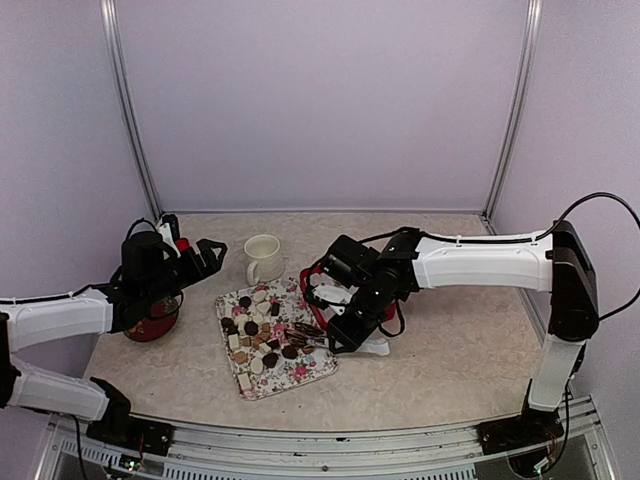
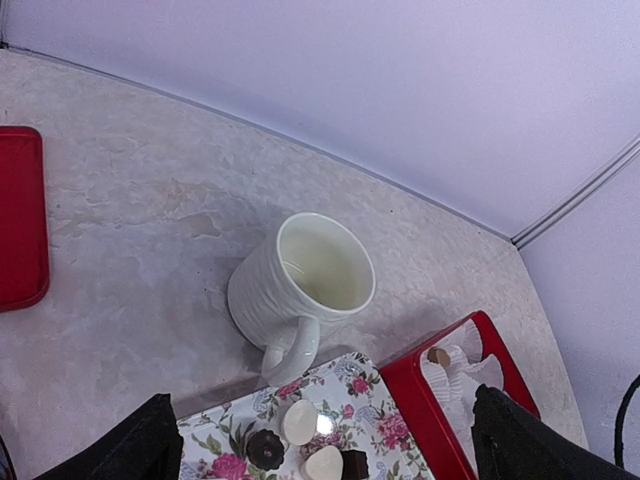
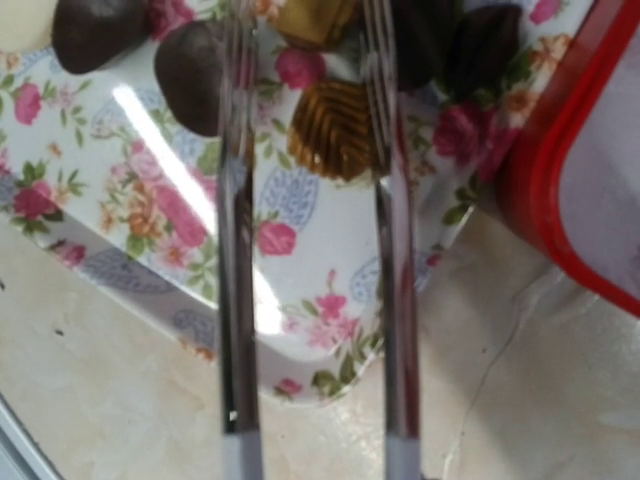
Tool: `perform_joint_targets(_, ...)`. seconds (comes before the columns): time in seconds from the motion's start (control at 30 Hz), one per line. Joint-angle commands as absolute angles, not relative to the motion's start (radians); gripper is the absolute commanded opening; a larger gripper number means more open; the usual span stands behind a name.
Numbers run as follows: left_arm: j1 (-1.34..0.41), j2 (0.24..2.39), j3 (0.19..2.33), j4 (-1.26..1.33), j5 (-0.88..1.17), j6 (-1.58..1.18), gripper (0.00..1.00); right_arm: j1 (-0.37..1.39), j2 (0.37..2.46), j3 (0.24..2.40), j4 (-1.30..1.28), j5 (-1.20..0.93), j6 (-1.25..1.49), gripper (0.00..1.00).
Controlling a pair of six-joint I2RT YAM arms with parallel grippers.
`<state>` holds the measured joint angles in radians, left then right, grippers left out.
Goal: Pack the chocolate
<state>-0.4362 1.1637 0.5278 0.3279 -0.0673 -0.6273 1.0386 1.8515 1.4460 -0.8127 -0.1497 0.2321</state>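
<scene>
While the left pincer (image 1: 212,255) hangs over the table (image 1: 450,340) just left of the mug (image 1: 263,258), fingers wide apart with nothing between them, the right pincer (image 1: 312,333) is down at the right side of the floral tray (image 1: 297,376). Its long metal fingers (image 3: 237,250) stand apart, not clamped. A ridged tan chocolate (image 3: 335,128) lies on the tray between them, close to the right finger, with a clear gap at the left. The rest of the chocolate (image 1: 258,335) is spread over the tray. The red box (image 2: 418,412) with white paper liners (image 2: 470,385) sits just beside the tray, with one tan piece (image 2: 438,355) in a liner.
</scene>
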Motion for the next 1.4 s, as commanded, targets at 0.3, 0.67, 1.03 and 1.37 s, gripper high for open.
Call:
perform_joint_targets(0.3, -0.412, 1.169, 0.509, 0.354, -0.066, -0.618, 0.99, 1.046, 1.917, 1.535, -0.829, -0.128, 0.195, 0.36)
perform_joint_targets(0.67, -0.405, 1.176, 0.507, 0.362, -0.053, -0.621, 0.99, 1.046, 1.897, 1.572, -0.825, -0.133, 0.167, 0.25)
perform_joint_targets(1.03, -0.405, 1.177, 0.521, 0.36, -0.046, -0.623, 0.99, 0.922, 1.75, 1.541, -0.754, -0.133, 0.147, 0.24)
perform_joint_targets(1.37, -0.405, 1.185, 0.527, 0.362, -0.047, -0.62, 0.99, 0.728, 1.634, 1.457, -0.699, -0.091, 0.097, 0.24)
